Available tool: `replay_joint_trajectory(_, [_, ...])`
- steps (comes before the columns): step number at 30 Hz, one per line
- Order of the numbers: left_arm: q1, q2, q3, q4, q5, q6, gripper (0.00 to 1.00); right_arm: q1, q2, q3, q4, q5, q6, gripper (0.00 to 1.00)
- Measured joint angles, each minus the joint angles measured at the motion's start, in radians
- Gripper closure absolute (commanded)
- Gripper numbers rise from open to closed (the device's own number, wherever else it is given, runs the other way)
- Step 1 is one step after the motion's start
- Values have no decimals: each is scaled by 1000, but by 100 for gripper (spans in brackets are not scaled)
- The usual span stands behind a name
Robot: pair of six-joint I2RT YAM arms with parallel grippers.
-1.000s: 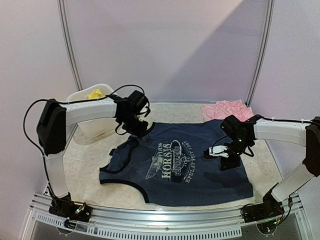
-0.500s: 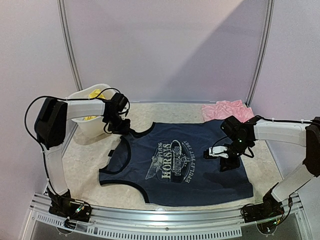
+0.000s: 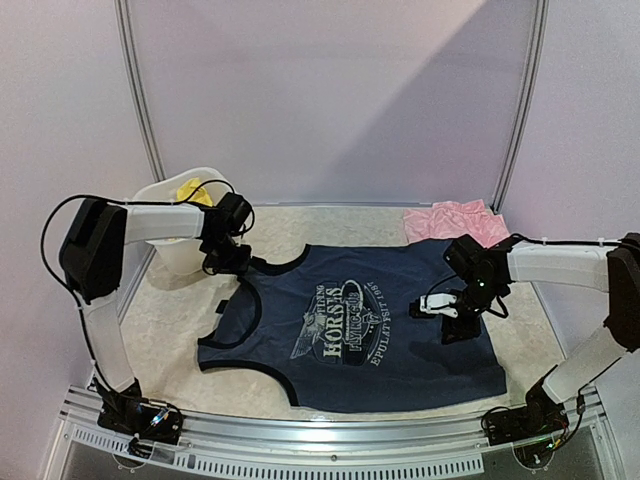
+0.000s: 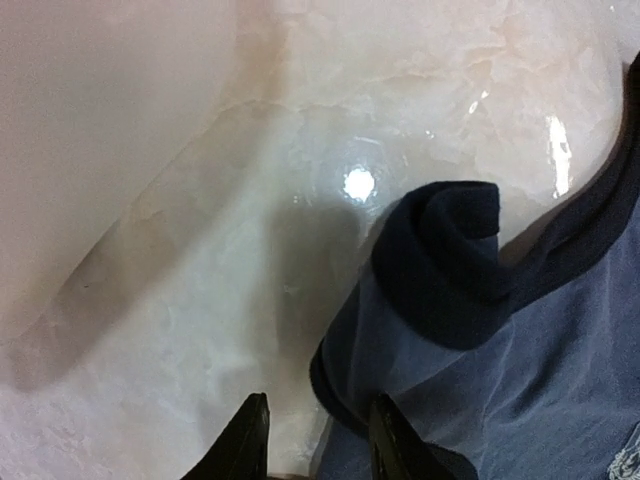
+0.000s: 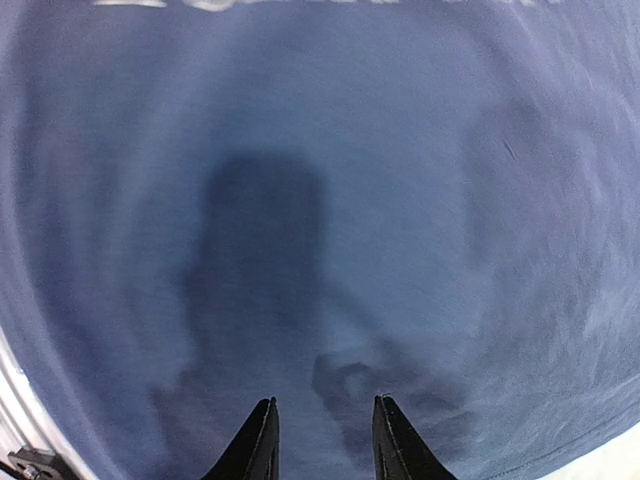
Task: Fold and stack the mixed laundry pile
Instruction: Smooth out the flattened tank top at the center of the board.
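The navy sleeveless top with its pale horse print lies spread flat in the middle of the table. My left gripper hovers low at its far-left shoulder strap, open. In the left wrist view the jaws stand apart over bare table, with the curled strap just ahead and the hem edge by the right finger. My right gripper hangs open over the top's right side; the right wrist view shows mostly navy cloth and the gripper's shadow beneath it. The pink ruffled piece lies at the back right.
A white plastic tub stands at the back left, close behind my left gripper, with a yellow piece inside. Its wall fills the upper left of the left wrist view. A metal rail runs along the near edge.
My left gripper has moved left from the top's neckline toward the tub, drawing the shoulder strap out with it, and its jaws have widened slightly. The right arm has barely moved.
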Motion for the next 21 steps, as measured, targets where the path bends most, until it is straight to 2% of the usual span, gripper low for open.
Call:
replay_joint_trajectory(9, [0,-81,-32,-6,-29,3,64,-212,157,61,40,-10,18,64])
replay_joint_trajectory(21, [7,-82,-96,-15,-55,0,64,-309,152,21,54,-32,-51,66])
